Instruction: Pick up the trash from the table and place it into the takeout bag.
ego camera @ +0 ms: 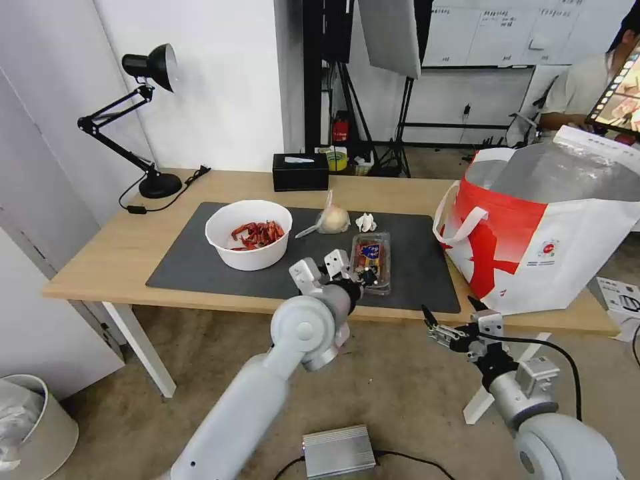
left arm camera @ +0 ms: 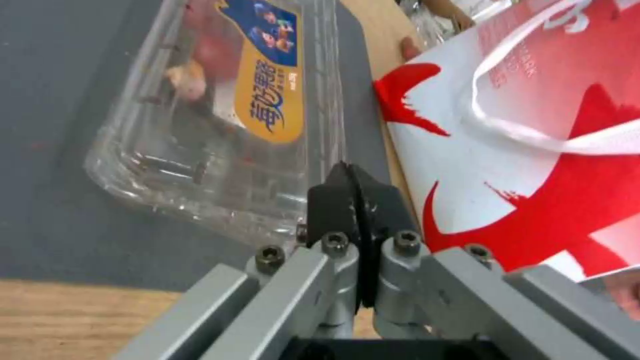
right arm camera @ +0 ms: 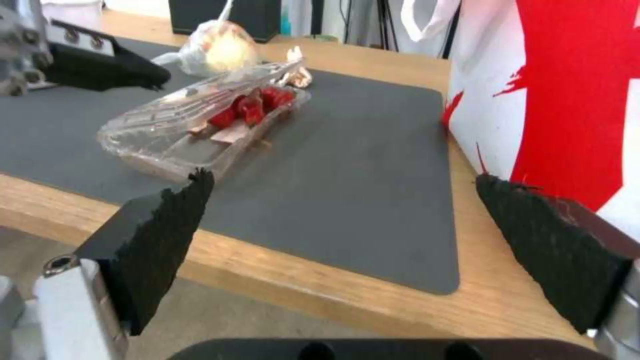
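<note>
Trash — the clear clamshell (ego camera: pixel 371 261) lay on the worktop's dark mat (ego camera: pixel 200 260), the left tool (left arm camera: pixel 351 190) pressed together at its near corner, nothing gripped — so next it must spread; right tool (right arm camera: pixel 347 235) waited, spread.

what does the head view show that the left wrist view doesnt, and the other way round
Head view alone: the white bowl of red scraps, knotted clear bag, crumpled tissue, desk lamp, and the right gripper open below the table edge. Left wrist view alone: the left gripper, shut, at the clamshell's corner, and its label up close. Both: clamshell, dark mat, takeout bag.
</note>
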`<state>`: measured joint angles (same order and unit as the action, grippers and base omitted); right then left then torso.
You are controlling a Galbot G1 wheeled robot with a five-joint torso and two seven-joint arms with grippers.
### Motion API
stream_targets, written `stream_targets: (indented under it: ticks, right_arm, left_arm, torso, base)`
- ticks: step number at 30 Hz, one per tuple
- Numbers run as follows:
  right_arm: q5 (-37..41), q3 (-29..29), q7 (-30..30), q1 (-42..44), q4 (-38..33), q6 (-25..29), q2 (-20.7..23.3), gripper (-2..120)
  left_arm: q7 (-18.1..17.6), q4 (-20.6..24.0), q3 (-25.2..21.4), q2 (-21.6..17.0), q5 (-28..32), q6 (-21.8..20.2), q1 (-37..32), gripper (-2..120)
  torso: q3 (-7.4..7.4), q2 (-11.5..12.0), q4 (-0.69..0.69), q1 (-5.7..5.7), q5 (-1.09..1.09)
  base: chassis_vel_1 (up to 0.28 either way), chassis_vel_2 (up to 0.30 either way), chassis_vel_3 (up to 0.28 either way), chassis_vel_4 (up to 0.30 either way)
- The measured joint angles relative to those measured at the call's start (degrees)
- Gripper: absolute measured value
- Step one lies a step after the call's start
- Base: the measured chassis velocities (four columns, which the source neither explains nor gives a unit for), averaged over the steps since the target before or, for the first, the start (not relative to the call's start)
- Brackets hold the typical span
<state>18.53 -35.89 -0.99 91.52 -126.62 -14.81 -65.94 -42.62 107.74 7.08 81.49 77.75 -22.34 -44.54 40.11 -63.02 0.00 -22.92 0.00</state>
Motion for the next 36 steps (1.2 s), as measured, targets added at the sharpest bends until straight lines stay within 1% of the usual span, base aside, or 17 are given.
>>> stream_targets:
  ticks: [7,10,12,16,18,19,22,23,26,27,30,31,33,34,36]
  right_arm:
    - [0.02,0.03,0.01,-0.17,0.34,0.03,-0.1,100]
    - [0.03,0.11,0.01,-0.42,0.58,0.06,-0.2,100]
    - [0.03,0.12,0.01,-0.49,0.63,0.06,-0.2,100]
    - [0.58,0.19,0.01,-0.91,0.92,0.07,-0.12,100]
    - [3.49,0.34,0.22,-1.32,0.82,-0.3,0.15,100]
    - [3.49,0.34,0.22,-1.32,0.82,-0.3,0.15,100]
    - [8.38,0.35,0.81,-2.04,0.42,-1.52,0.69,100]
    - [8.38,0.35,0.81,-2.04,0.42,-1.52,0.69,100]
    - [15.5,0.33,2.31,-2.89,-0.35,-3.44,1.13,100]
    - [15.5,0.33,2.31,-2.89,-0.35,-3.44,1.13,100]
    - [26.81,0.2,5.32,-4.52,-1.27,-6.0,1.67,100]
    - [26.81,0.2,5.32,-4.52,-1.27,-6.0,1.67,100]
    - [34.9,-0.1,7.54,-6.26,-1.45,-7.36,2.08,100]
    - [34.9,-0.1,7.54,-6.26,-1.45,-7.36,2.08,100]
    - [43.22,-0.47,10.24,-8.66,-1.25,-8.11,2.58,100]
  left_arm:
    - [0.26,-2.21,0.4,0.07,-0.45,0.24,1.79,0]
    - [0.3,-4.36,0.31,0.11,-0.88,0.46,3.09,0]
    - [0.32,-4.73,0.33,0.09,-1.04,0.47,3.25,0]
    - [1.29,-6.08,0.92,-0.37,-3.27,0.49,3.74,0]
    - [2.07,-6.59,1.46,-0.68,-5.16,0.49,3.85,0]
    - [2.07,-6.59,1.46,-0.68,-5.16,0.49,3.85,0]
    - [3.19,-6.97,2.24,-0.98,-7.59,0.46,3.84,0]
    - [3.19,-6.97,2.24,-0.98,-7.59,0.46,3.84,0]
    - [3.5,-7.0,2.62,-1.15,-8.48,0.44,3.58,0]
    - [3.5,-7.0,2.62,-1.15,-8.48,0.44,3.58,0]
    - [3.53,-6.77,2.66,-1.33,-8.61,0.43,3.37,0]
    - [3.53,-6.77,2.66,-1.33,-8.61,0.43,3.37,0]
    - [3.54,-6.5,2.68,-1.37,-8.62,0.43,3.22,0]
    - [3.54,-6.5,2.68,-1.37,-8.62,0.43,3.22,0]
    - [3.54,-6.28,2.85,-1.36,-8.66,0.43,3.05,0]
  torso:
    - [0.0,0.0,0.0,0.0,0.0]
    - [0.0,0.0,0.0,0.0,0.0]
    - [0.0,0.0,0.0,0.0,0.0]
    - [0.0,0.0,0.0,0.0,0.0]
    - [0.0,0.0,0.0,0.0,0.0]
    - [0.0,0.0,0.0,0.0,0.0]
    - [0.0,0.0,0.0,0.0,0.0]
    - [0.0,0.0,0.0,0.0,0.0]
    - [0.0,0.0,0.0,0.0,0.0]
    - [0.0,0.0,0.0,0.0,0.0]
    - [0.0,0.0,0.0,0.0,0.0]
    - [0.0,0.0,0.0,0.0,0.0]
    - [0.0,0.0,0.0,0.0,0.0]
    - [0.0,0.0,0.0,0.0,0.0]
    - [0.0,0.0,0.0,0.0,0.0]
  base:
    - [0.0,0.0,0.0,0.0]
    - [0.0,0.0,0.0,0.0]
    - [0.0,0.0,0.0,0.0]
    - [0.0,0.0,0.0,0.0]
    - [0.0,0.0,0.0,0.0]
    - [0.0,0.0,0.0,0.0]
    - [0.0,0.0,0.0,0.0]
    - [0.0,0.0,0.0,0.0]
    - [0.0,0.0,0.0,0.0]
    - [0.0,0.0,0.0,0.0]
    - [0.0,0.0,0.0,0.0]
    - [0.0,0.0,0.0,0.0]
    - [0.0,0.0,0.0,0.0]
    - [0.0,0.0,0.0,0.0]
    - [0.0,0.0,0.0,0.0]
